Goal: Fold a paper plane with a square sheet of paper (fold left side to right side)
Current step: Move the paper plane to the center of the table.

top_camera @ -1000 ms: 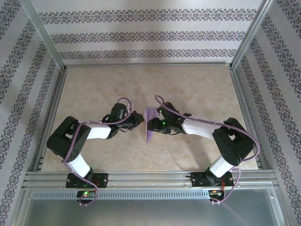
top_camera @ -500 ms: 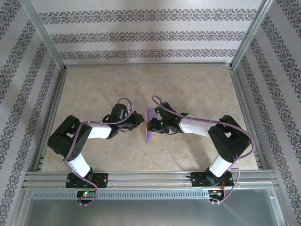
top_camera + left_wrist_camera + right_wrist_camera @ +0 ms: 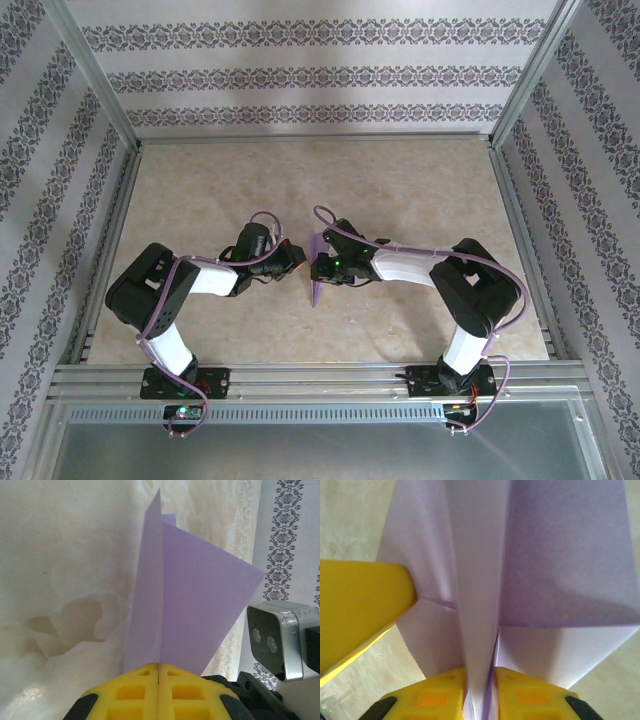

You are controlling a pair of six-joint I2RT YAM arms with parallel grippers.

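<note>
Lavender paper [image 3: 192, 595], part-folded, stands on edge over the table [image 3: 400, 190] middle — left gripper [image 3: 158, 669] clamped tight on one end, right gripper [image 3: 480, 672] narrowing onto the central ridge, not yet pinching it. If the grippers pull apart, it could tear or slip — skewing the crease

Lavender paper plane [image 3: 318, 272], part-folded: narrow, creased lengthwise, flaps doubled along a centre fold, plain and unmarked. Upright on edge over the middle of the tabletop [image 3: 400, 180], pointed end toward the near side. Pinched at one edge by left end effector [image 3: 158, 666], right end effector [image 3: 480, 674] closing around centre fold.
</note>
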